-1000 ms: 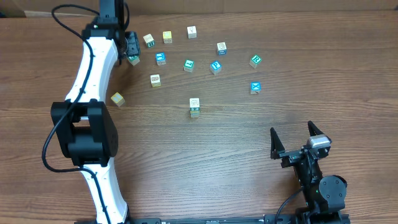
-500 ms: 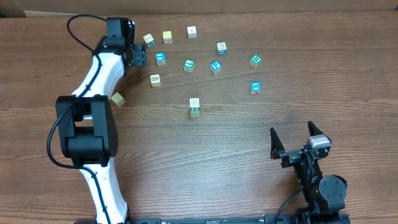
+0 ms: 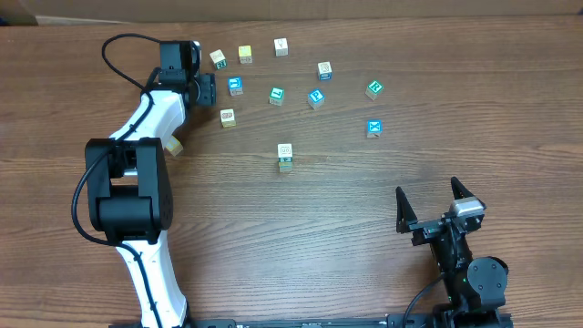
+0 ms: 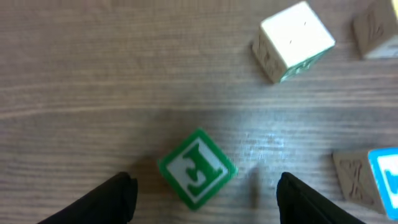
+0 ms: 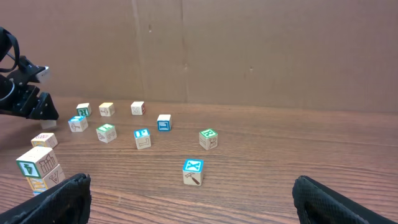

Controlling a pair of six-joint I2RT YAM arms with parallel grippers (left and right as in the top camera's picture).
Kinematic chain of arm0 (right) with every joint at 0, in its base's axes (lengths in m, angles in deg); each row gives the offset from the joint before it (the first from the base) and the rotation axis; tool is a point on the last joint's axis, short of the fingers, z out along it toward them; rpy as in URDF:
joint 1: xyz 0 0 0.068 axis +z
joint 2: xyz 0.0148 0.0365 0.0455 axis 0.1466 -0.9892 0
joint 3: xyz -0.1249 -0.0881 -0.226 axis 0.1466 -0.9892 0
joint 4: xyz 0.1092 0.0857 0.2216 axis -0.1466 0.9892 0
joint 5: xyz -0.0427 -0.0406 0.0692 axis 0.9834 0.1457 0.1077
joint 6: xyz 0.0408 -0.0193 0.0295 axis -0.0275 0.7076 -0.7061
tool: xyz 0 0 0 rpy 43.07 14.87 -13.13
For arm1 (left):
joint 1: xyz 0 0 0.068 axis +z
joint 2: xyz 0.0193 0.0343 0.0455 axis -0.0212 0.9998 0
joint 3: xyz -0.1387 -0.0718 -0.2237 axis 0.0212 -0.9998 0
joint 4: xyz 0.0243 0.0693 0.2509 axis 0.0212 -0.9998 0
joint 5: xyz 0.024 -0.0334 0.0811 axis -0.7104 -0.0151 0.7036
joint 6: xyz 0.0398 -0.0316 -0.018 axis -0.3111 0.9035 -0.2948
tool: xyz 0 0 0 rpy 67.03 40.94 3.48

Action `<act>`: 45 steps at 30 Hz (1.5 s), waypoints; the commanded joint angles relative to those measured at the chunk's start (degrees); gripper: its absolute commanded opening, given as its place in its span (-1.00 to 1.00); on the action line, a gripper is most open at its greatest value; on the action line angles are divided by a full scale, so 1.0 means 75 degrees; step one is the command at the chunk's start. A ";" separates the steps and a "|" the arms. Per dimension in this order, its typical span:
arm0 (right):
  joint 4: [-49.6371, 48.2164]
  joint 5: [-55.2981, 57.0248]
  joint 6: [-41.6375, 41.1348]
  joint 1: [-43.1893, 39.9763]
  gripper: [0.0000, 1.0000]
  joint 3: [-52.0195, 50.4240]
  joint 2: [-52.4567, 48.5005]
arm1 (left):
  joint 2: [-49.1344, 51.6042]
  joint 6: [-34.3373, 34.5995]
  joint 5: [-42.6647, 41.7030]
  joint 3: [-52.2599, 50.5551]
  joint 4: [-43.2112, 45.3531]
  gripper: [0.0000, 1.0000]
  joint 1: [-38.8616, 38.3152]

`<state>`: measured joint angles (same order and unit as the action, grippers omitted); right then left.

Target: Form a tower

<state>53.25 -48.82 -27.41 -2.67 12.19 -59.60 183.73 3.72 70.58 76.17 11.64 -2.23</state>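
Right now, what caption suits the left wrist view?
Open left gripper framing a green-faced cube on the wooden table.

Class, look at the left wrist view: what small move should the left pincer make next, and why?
Probably a slight wrist turn of the left pincer before closing: the green-faced wooden cube lies on the wooden table between its open fingers, untouched, but corner-on to them, so a squeeze now might twist it.
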 commanded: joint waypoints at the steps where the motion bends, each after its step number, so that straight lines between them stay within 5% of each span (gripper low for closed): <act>1: -0.0020 0.0047 0.0009 0.0052 1.00 -0.0076 0.0070 | 0.0079 -0.0152 -0.0082 -0.0061 0.0140 0.36 0.0006; 9: -0.0020 0.0047 0.0009 0.0052 1.00 -0.0076 0.0070 | 0.0632 -0.0154 -0.0085 -0.0061 0.0280 0.42 0.0050; 17: -0.0020 0.0047 0.0009 0.0052 1.00 -0.0076 0.0070 | 0.0612 -0.0146 -0.0087 0.0047 0.0189 0.00 0.0047; 22: -0.0020 0.0047 0.0009 0.0052 1.00 -0.0076 0.0070 | 0.0612 -0.0085 -0.0087 0.0280 -0.0254 -0.45 0.0038; 26: -0.0023 0.0047 0.0009 0.0052 1.00 -0.0076 0.0070 | 0.0609 0.0003 -0.0087 0.0364 -0.0533 -0.52 0.0017; 32: -0.0020 0.0047 0.0009 0.0052 1.00 -0.0076 0.0070 | 0.0609 0.0076 -0.0050 0.0737 -0.0918 0.14 0.0020; 45: -0.0020 0.0047 0.0009 0.0052 1.00 -0.0076 0.0070 | 0.0804 -0.1510 -0.0484 0.0863 -0.0221 0.49 0.0189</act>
<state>53.27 -48.80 -27.43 -2.65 12.19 -59.60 187.68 -2.49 68.85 81.42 9.09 -1.42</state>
